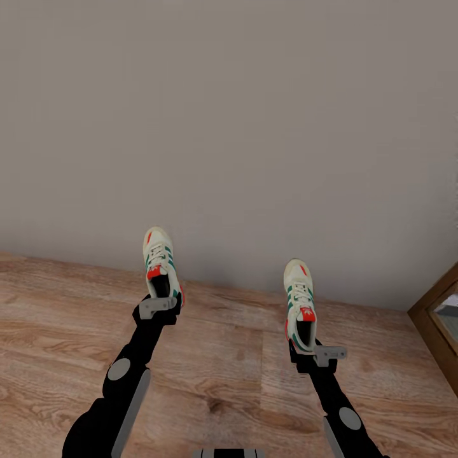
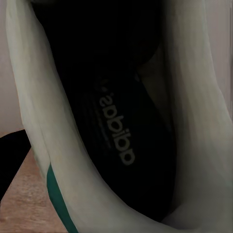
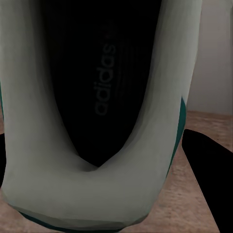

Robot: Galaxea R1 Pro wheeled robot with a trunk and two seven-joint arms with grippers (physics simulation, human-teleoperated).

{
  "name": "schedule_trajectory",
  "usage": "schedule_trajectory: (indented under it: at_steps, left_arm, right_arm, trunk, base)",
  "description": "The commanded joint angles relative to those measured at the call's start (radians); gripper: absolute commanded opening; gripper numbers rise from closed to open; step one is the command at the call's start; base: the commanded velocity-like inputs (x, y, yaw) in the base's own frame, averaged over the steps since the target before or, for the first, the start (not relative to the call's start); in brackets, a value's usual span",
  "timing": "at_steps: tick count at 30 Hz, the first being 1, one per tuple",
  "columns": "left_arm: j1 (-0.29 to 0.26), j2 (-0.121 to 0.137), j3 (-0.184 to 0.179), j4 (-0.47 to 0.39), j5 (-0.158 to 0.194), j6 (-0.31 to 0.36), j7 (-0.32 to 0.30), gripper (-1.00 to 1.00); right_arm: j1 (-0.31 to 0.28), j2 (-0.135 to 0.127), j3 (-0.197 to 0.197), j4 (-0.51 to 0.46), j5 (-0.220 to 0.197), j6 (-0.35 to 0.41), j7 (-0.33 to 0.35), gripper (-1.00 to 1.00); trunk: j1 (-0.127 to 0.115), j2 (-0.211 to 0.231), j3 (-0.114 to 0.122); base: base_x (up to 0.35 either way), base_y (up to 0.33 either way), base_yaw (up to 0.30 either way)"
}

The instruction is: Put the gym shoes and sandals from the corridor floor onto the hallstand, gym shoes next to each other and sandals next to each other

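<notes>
- A plain grey wall (image 1: 229, 114) takes up the upper part of the head view and meets the corridor floor (image 1: 57, 337) along a slanting line, with bare planks on all sides of both arms.
- A brown wooden frame (image 1: 439, 318) stands at the floor's far right edge, well apart from the right arm.
- The left gym shoe (image 1: 161, 264) is held off the floor at its heel by the left gripper (image 1: 159, 307), toe pointing at the wall.
- The right gym shoe (image 1: 300, 302) is held the same way by the right gripper (image 1: 317, 352), nearer the frame.
- Both shoes are cream-white with green stripes and red-orange tongue patches.
- Each set of jaws is clamped on its shoe's heel rim.
- The wrist views show the dark insoles with printed "adidas" lettering (image 2: 116, 131), which the head view cannot resolve.
</notes>
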Motion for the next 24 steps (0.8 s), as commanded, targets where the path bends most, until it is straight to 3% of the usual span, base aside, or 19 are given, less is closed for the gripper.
schedule_trajectory:
  at_steps: [1, 24]
  left_arm:
    - [0.0, 0.0, -0.002, -0.002, 0.006, 0.005, 0.007, -1.0]
    - [0.0, 0.0, -0.002, -0.004, 0.006, 0.005, 0.007, -1.0]
  right_arm:
    - [0.0, 0.001, -0.001, 0.0, 0.002, -0.003, 0.0, -1.0]
    - [0.0, 0.001, 0.0, 0.0, 0.002, -0.003, 0.001, -1.0]
  trunk:
    - [-0.001, 0.0, 0.005]
    - [-0.011, 0.005, 0.132]
  base:
    - [0.0, 0.0, 0.0]
    - [0.0, 0.0, 0.0]
